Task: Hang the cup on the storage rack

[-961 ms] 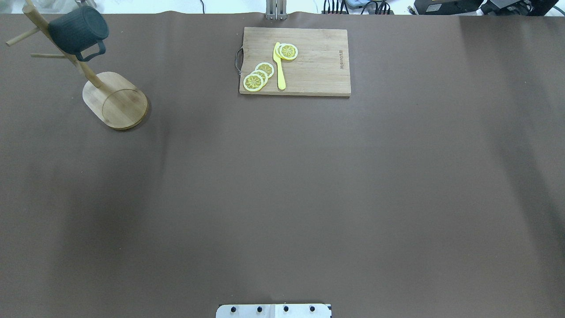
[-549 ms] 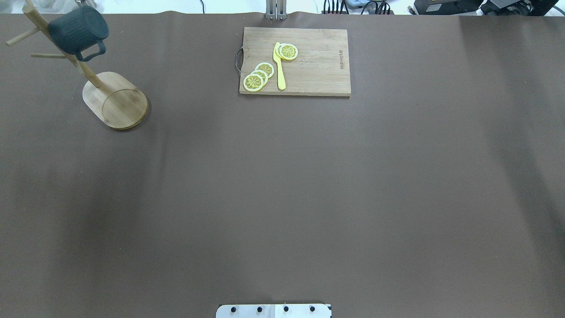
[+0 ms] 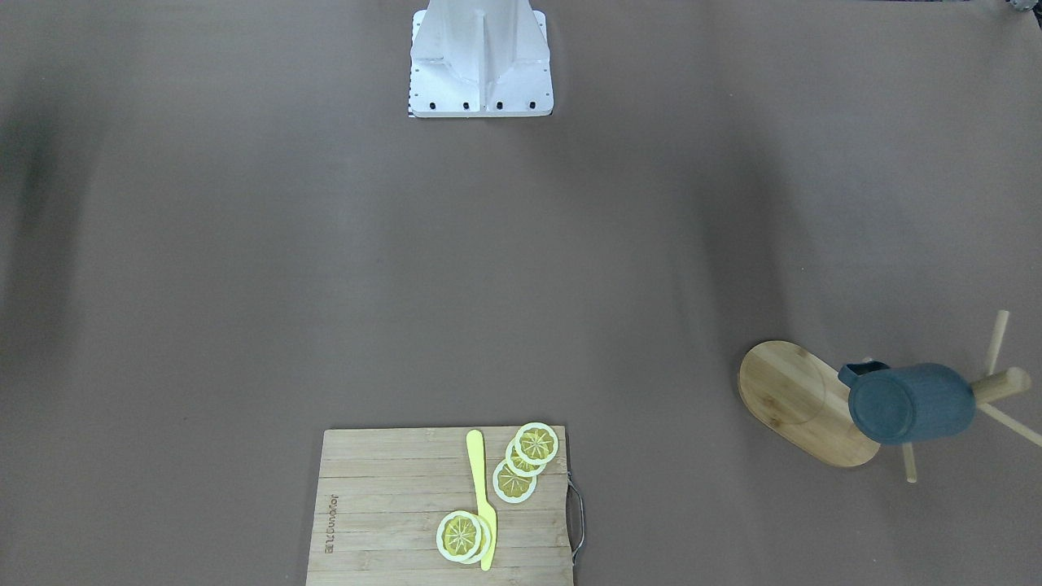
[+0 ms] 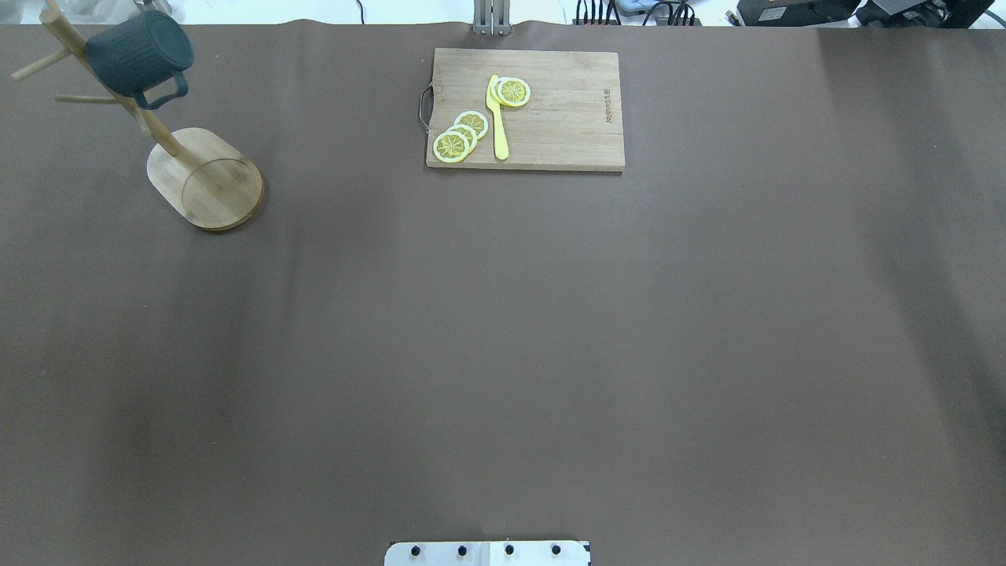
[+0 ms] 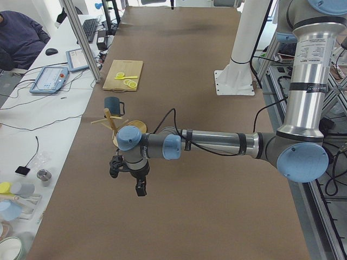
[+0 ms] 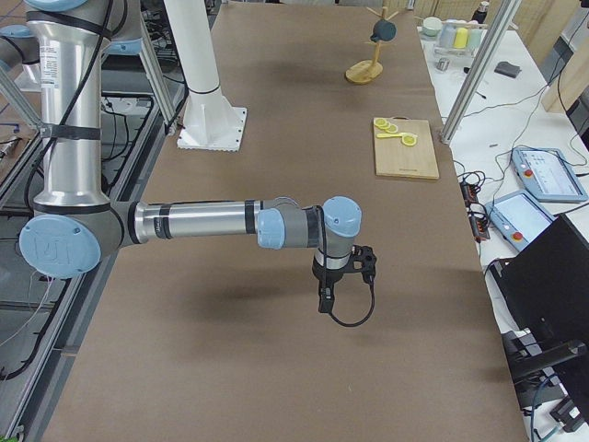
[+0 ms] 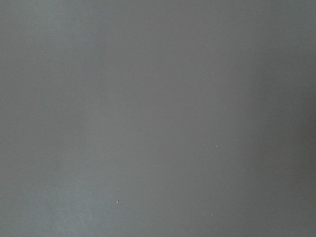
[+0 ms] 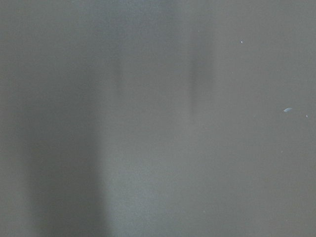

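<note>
cup (image 4: 140, 53) hangs tilted on a peg of the storage rack (image 4: 204, 185), far-left table corner. left gripper (image 5: 133, 176) is nearer, with the rack just beyond it; right gripper (image 6: 329, 287) is well apart. Can't tell if either is open (side views only).

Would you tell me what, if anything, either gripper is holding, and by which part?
Nothing seems held: the cup hangs on the storage rack, apart from the left gripper and the right gripper.
</note>
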Robot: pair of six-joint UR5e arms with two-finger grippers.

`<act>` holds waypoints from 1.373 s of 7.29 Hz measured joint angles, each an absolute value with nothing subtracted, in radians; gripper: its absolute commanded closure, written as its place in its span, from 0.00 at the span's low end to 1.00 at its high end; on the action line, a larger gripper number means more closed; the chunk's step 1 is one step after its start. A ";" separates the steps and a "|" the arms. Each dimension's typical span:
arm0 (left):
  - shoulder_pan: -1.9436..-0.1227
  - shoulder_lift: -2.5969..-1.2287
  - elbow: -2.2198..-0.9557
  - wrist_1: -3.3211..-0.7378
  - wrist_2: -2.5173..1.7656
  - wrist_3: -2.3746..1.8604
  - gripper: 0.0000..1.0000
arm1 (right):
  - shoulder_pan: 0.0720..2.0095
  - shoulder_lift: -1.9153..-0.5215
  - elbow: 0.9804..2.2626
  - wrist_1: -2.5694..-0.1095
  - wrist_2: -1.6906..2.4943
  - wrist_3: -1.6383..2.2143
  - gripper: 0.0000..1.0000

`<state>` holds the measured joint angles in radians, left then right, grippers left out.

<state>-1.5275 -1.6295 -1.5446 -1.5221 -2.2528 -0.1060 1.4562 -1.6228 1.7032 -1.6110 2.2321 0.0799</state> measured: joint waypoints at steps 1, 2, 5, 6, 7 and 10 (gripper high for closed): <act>-1.541 -1.627 -1.544 -1.513 -2.254 -0.095 0.01 | 1.456 -1.617 1.704 -1.611 2.233 0.082 0.00; -1.545 -1.627 -1.544 -1.514 -2.256 -0.090 0.01 | 1.456 -1.610 1.705 -1.611 2.234 0.082 0.00; -1.546 -1.629 -1.553 -1.529 -2.259 -0.087 0.01 | 1.456 -1.597 1.701 -1.612 2.251 0.082 0.00; -1.545 -1.630 -1.555 -1.531 -2.259 -0.087 0.01 | 1.456 -1.601 1.701 -1.612 2.271 0.081 0.00; -1.545 -1.631 -1.556 -1.534 -2.262 -0.087 0.01 | 1.456 -1.606 1.705 -1.612 2.282 0.077 0.00; -1.545 -1.630 -1.552 -1.544 -2.353 -0.087 0.01 | 1.457 -1.613 1.709 -1.611 2.258 0.076 0.00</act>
